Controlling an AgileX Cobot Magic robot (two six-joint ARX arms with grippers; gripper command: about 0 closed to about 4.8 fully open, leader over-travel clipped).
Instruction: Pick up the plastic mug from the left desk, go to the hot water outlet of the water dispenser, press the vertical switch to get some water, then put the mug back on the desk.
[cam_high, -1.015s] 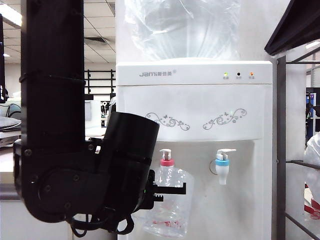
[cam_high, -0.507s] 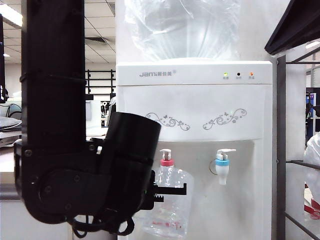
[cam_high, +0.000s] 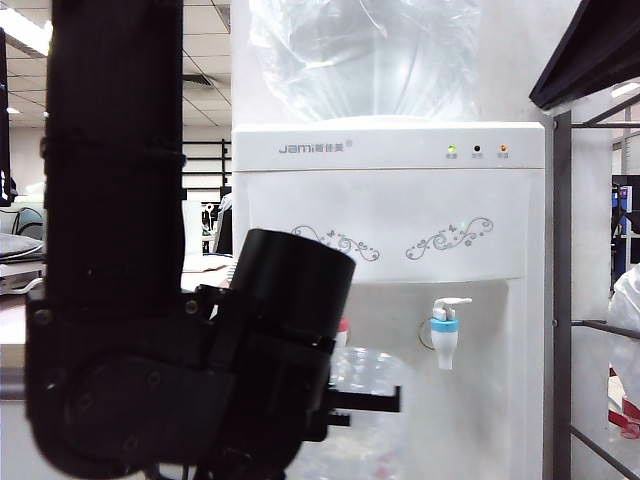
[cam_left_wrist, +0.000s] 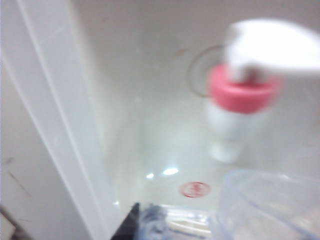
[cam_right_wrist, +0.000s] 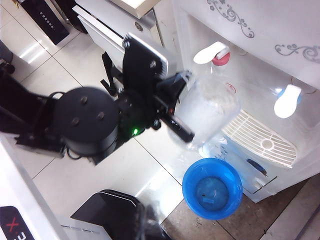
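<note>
My left gripper (cam_right_wrist: 182, 106) is shut on the clear plastic mug (cam_right_wrist: 207, 107) and holds it in front of the white water dispenser (cam_high: 390, 200), just below the hot water outlet (cam_left_wrist: 227, 135) with its red collar. The vertical switch (cam_left_wrist: 270, 45) is a white lever on top of that tap, blurred in the left wrist view, and nothing touches it. In the exterior view the black left arm (cam_high: 150, 380) covers most of the red tap and part of the mug (cam_high: 372, 365). My right gripper (cam_right_wrist: 150, 220) is a dark blur, shut and empty, well back from the dispenser. A corner of the left desk (cam_right_wrist: 140, 5) shows.
The blue-collared tap (cam_high: 445, 330) sits to the right of the red one. Below the taps are a white drip tray (cam_right_wrist: 260, 137) and a blue basin (cam_right_wrist: 212, 187) on the floor. A grey metal rack (cam_high: 562, 300) stands to the dispenser's right.
The left arm has swung to the right and nearer the exterior camera, carrying the mug with it; it now hides the red tap there. The right arm has not moved.
</note>
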